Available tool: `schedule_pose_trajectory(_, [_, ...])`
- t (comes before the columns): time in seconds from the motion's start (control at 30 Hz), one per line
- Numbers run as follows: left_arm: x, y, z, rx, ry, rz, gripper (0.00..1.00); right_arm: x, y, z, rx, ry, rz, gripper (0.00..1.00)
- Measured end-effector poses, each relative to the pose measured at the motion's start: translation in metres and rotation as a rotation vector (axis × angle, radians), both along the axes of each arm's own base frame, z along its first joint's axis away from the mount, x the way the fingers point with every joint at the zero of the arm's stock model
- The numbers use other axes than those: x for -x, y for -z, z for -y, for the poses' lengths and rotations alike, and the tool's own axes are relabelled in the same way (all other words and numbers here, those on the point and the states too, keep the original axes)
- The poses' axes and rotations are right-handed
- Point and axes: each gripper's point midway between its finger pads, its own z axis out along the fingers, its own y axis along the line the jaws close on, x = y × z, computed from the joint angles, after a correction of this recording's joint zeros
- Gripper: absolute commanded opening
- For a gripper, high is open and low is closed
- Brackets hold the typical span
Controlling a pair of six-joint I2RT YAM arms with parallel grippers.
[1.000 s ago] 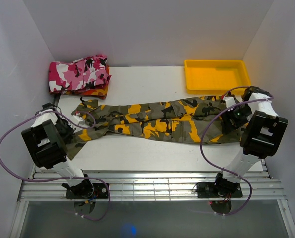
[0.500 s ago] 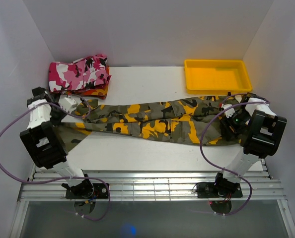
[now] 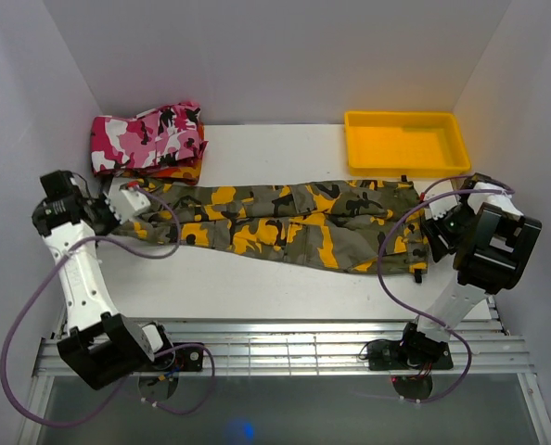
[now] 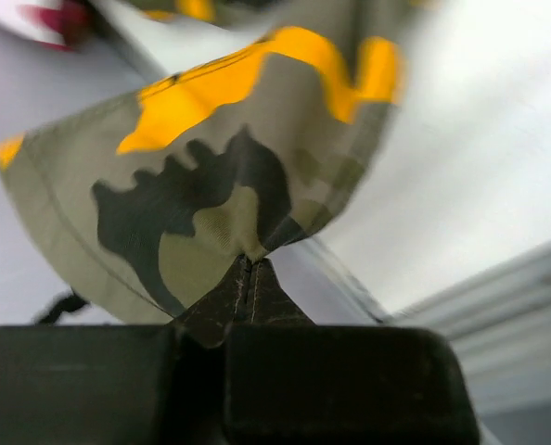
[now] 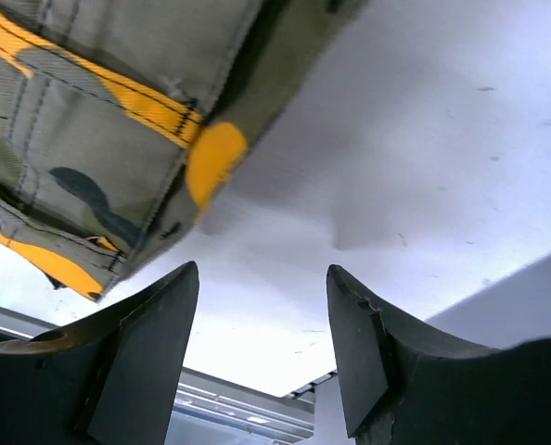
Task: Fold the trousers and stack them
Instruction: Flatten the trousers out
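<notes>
Trousers pulled straighter, left hand clenched on hem edge, right hand released beside waistband corner

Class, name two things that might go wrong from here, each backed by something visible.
1. The left gripper pinches only a small fold of the trousers, so the cloth may slip out.
2. The right gripper is open and holds nothing; a pull from the left might drag the trousers askew.

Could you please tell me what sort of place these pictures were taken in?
Probably a robot lab's enclosed test booth: bare white walls box in a white table, the left arm and right arm stand on a metal rail, and camouflage trousers lie spread out.
</notes>
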Motion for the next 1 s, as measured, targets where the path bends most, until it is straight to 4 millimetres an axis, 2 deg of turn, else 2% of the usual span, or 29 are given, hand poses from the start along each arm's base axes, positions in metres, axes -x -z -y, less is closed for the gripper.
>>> schedule_pose_trajectory(0.1, [0.052,0.069,0.014,0.034,-0.021,-0.178,0.00,-0.004,-0.008,0.004,-0.010,-0.010,0.013,0.64])
schedule_pose_trajectory(0.2, [0.091,0.135,0.019,0.090,-0.077,-0.371,0.00,-0.002,-0.020,0.000,-0.056,-0.031,0.006,0.69])
schedule_pose_trajectory(0.27, [0.108,0.163,0.019,0.121,-0.126,-0.457,0.00,0.005,-0.024,-0.008,-0.100,-0.040,-0.016,0.71])
schedule_pose_trajectory(0.37, [0.113,0.181,0.009,0.126,-0.212,-0.494,0.00,0.017,-0.026,-0.023,-0.175,-0.032,-0.065,0.73])
schedule_pose_trajectory(0.53, [0.090,0.190,-0.031,0.105,-0.359,-0.425,0.00,0.031,-0.016,-0.047,-0.296,0.006,-0.128,0.72])
schedule_pose_trajectory(0.63, [0.063,0.176,-0.055,0.081,-0.407,-0.341,0.00,0.037,-0.011,-0.060,-0.356,0.051,-0.160,0.72])
schedule_pose_trajectory(0.73, [0.038,0.155,-0.071,0.057,-0.416,-0.250,0.00,0.039,-0.004,-0.067,-0.382,0.110,-0.180,0.69])
schedule_pose_trajectory(0.87, [0.018,0.131,-0.079,0.053,-0.402,-0.176,0.00,0.031,0.002,-0.072,-0.406,0.168,-0.166,0.08])
schedule_pose_trajectory(1.0, [0.004,0.117,-0.085,0.063,-0.391,-0.160,0.00,0.021,-0.002,-0.066,-0.409,0.212,-0.144,0.08])
